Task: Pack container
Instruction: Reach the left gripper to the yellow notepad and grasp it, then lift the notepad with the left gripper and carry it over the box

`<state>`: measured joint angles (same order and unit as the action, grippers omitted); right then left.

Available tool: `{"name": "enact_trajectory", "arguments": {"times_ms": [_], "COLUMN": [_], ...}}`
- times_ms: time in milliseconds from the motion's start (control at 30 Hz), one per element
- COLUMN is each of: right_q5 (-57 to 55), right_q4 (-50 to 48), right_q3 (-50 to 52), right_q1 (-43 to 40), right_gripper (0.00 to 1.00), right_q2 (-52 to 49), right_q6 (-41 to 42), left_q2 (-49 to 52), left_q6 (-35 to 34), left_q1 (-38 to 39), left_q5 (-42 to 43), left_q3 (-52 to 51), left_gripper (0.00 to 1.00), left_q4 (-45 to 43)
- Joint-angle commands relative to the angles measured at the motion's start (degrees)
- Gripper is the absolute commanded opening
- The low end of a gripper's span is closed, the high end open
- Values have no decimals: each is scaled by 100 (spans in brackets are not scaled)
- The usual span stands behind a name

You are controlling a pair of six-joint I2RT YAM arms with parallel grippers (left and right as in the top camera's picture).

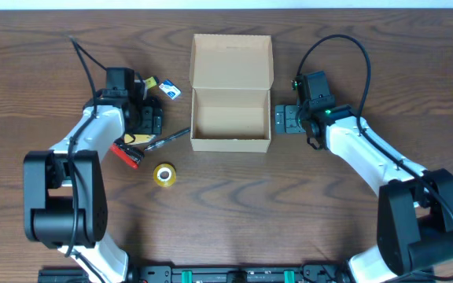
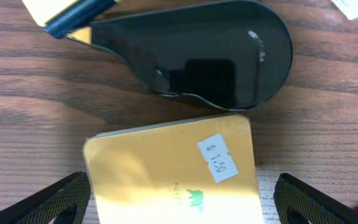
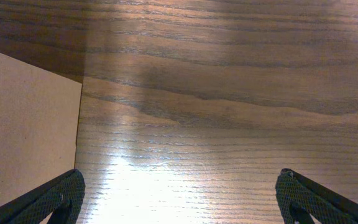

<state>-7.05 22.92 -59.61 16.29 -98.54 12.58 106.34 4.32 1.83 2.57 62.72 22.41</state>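
Lying between the spread left tool [image 1: 149, 119] and spread right tool [image 1: 283, 120], the container [image 1: 232, 142] seemingly touches neither.

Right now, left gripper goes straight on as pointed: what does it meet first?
Probably the flat yellow item with a price sticker, between the fingers of the open left gripper; a glossy black object lies beyond. Depth unclear.

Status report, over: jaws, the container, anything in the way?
Left gripper, jaws open, over yellow packet. Right gripper, jaws open, beside container, holding nothing. Container lid open, inside empty. Black case crowds the packet.
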Motion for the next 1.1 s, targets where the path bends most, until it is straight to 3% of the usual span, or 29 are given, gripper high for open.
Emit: {"name": "enact_trajectory", "arguments": {"times_ms": [0, 167, 633, 800, 1067], "right_q5": [2, 2, 0, 2, 2], "right_q4": [7, 7, 7, 7, 7], "right_q3": [17, 17, 17, 17, 17], "right_q1": [-50, -50, -50, -50, -50], "right_gripper": [99, 99, 99, 99, 99], "right_q2": [-48, -48, -48, -48, -48], "right_q6": [66, 66, 66, 66, 66], "left_q2": [146, 195, 199, 203, 240], "left_q6": [-181, -656, -1174, -1281, -1338], "left_q1": [24, 22, 7, 7, 7], "left_q5": [-308, -730, -708, -704, -706], "left_q3": [105, 105, 98, 28, 24], "left_gripper": [95, 95, 95, 100, 82], "left_q4": [-4, 0, 249, 264, 264]}}
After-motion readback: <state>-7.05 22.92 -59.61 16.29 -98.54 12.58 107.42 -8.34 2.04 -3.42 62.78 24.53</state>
